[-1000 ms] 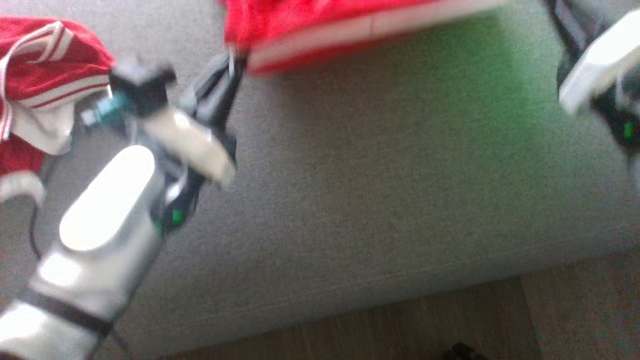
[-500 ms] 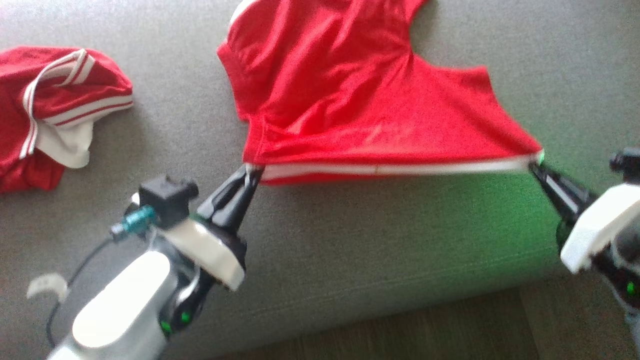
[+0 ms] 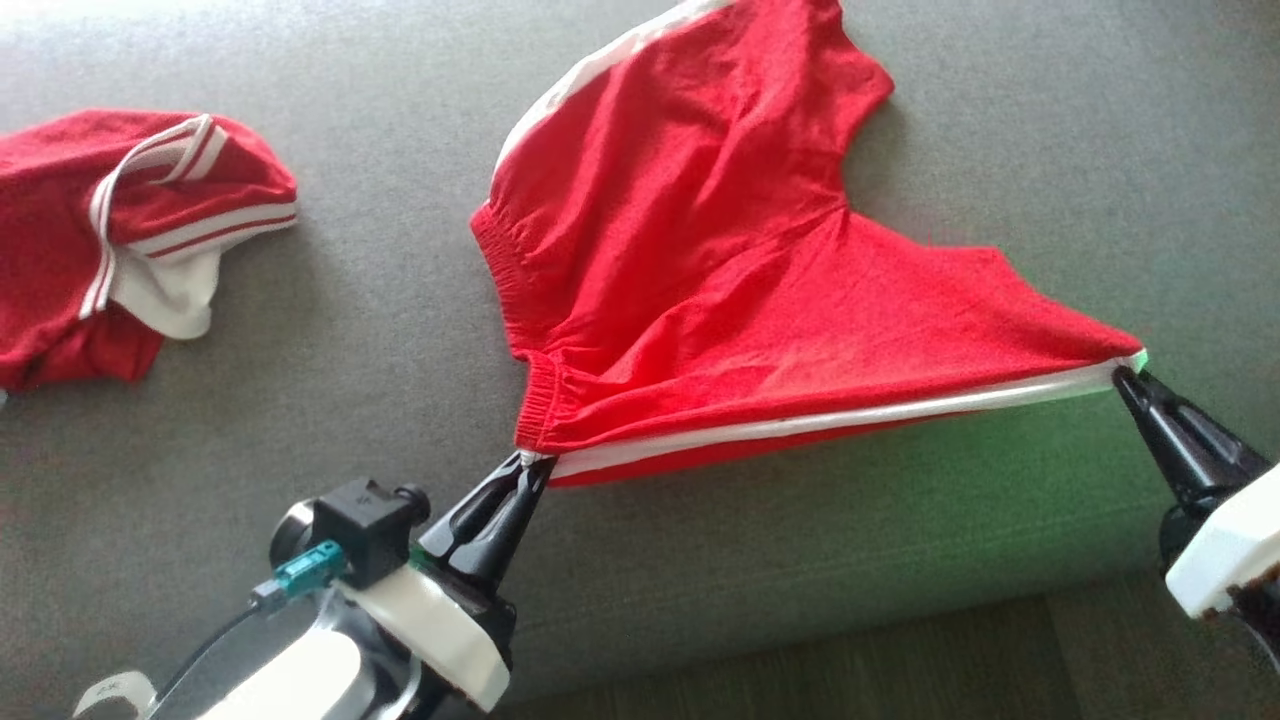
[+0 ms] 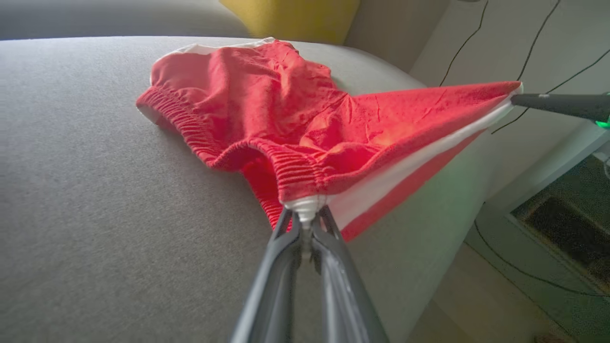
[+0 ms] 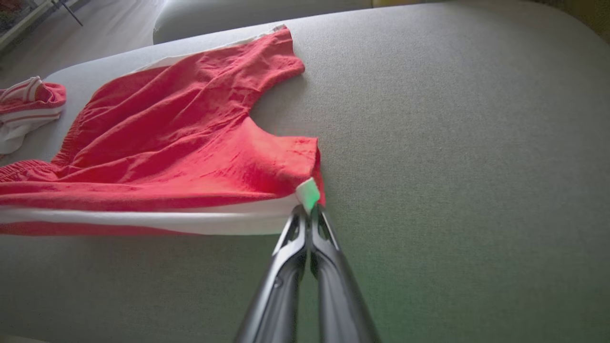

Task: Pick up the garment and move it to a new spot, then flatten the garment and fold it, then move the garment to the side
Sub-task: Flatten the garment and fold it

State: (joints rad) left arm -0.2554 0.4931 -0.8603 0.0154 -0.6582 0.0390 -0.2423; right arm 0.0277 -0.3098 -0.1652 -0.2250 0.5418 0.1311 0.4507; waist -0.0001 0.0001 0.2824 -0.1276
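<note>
1. Red fabric shorts with a white side stripe and a gathered elastic waistband (image 3: 720, 270): on the grey woven upholstered seat (image 3: 330, 420), reaching from the centre of the head view toward 12 o'clock. One leg lies flat at 12 o'clock; the near side is lifted off the seat and drawn taut along the white stripe between the two grippers
2. Left gripper (image 3: 533, 466): at 7 o'clock in the head view; long dark fingers pinched together on the waistband corner, at one end of the stripe
3. Right gripper (image 3: 1122, 372): at 3 o'clock; fingers clamped on the leg-hem corner, at the stripe's other end; a green glow falls on the seat beneath
4. Crumpled red garment with white stripes and a white inner layer (image 3: 120, 250): at 9 o'clock on the same seat, well apart from the shorts
5. Brown wood-look floor (image 3: 900, 660): at 5 o'clock, past the seat's front edge
6. Mustard-yellow cushion (image 4: 286, 16): at 12 o'clock in the left wrist view, beyond the shorts
</note>
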